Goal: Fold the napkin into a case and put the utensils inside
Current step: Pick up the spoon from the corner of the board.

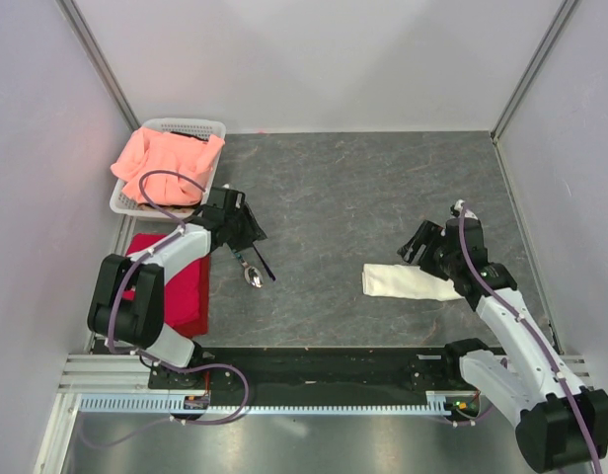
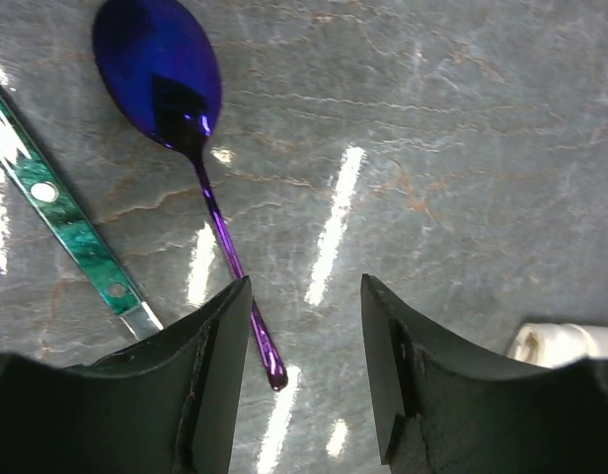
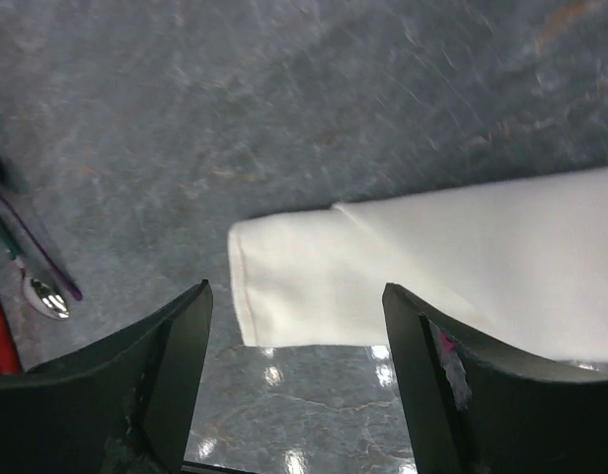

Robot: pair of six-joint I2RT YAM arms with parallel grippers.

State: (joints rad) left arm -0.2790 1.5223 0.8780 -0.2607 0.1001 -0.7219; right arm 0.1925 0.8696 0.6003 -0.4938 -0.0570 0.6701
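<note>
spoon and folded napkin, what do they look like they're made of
Spoon: probably metal with a glossy blue-purple iridescent finish; its bowl mirrors the light. Folded napkin: looks like matte cream-white cloth, with soft folds and what seems a hemmed edge.

Robot lab cell: 2 arms [image 1: 176, 249] [image 1: 516, 331] bolted to a rail [image 1: 314, 363], grey counter [image 1: 363, 188] boxed by plain white panels [image 1: 314, 59].
</note>
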